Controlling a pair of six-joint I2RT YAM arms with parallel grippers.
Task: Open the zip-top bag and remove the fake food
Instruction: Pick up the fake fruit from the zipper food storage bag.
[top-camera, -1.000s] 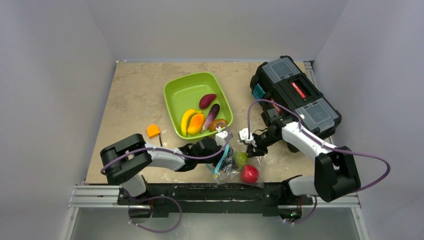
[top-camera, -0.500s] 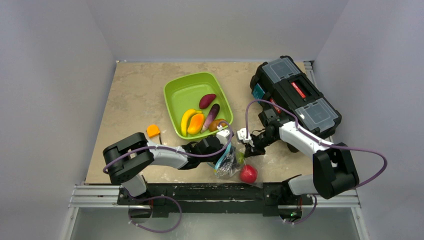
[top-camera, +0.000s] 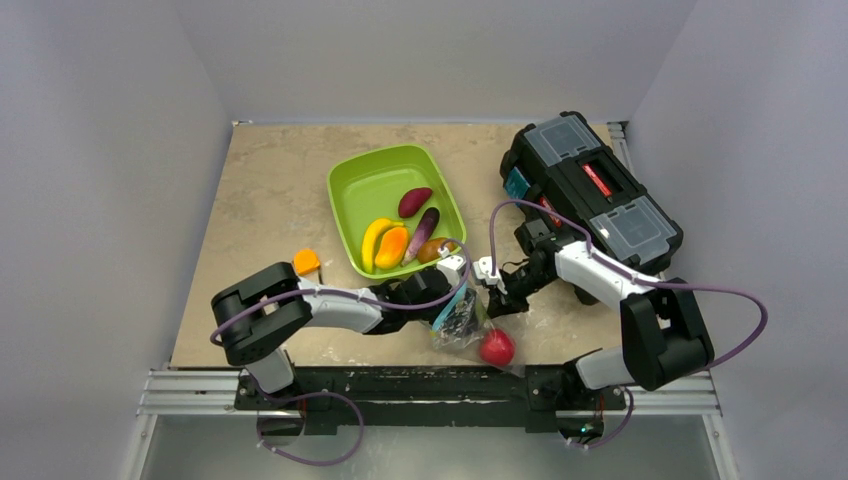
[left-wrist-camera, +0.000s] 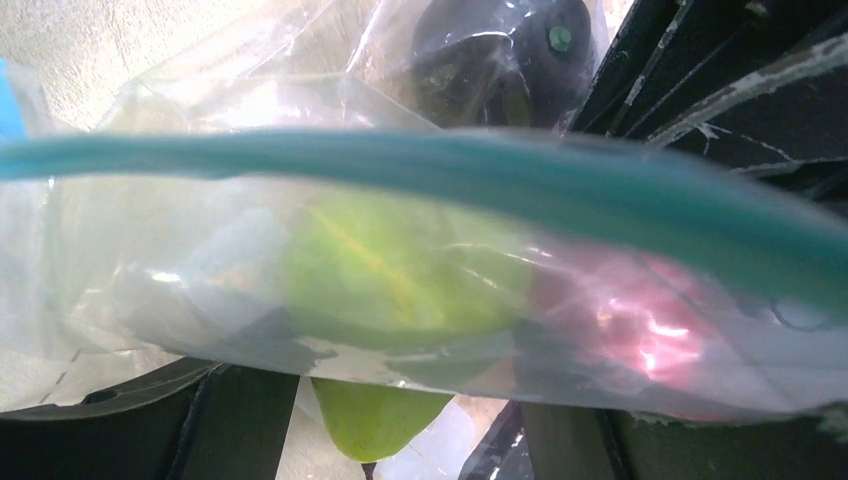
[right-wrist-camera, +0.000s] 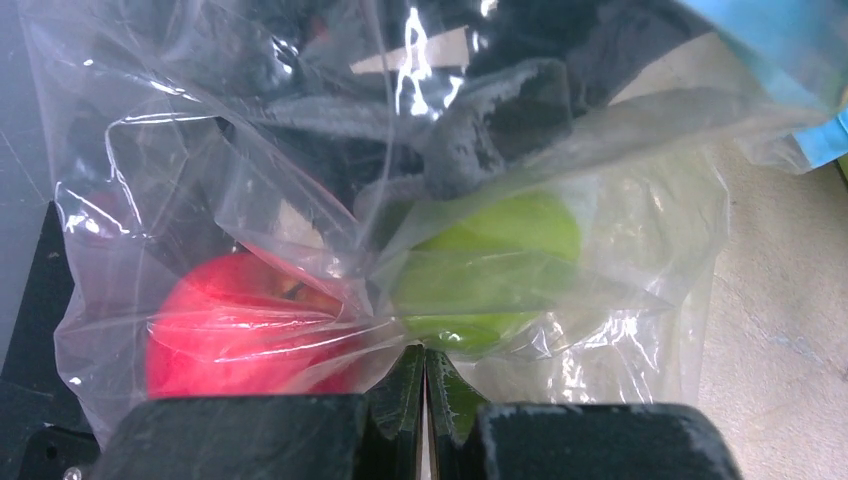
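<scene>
Right wrist view shows our right gripper (right-wrist-camera: 425, 372) pinched together on the clear crinkly zip-top bag (right-wrist-camera: 620, 250), with the glossy red apple (right-wrist-camera: 240, 320) and green pear (right-wrist-camera: 490, 260) inside. Our left gripper (left-wrist-camera: 400, 410) stands apart beside its teal zip strip (left-wrist-camera: 420, 170). The bag lies at six o'clock on the beige surface (top-camera: 260, 200).
</scene>
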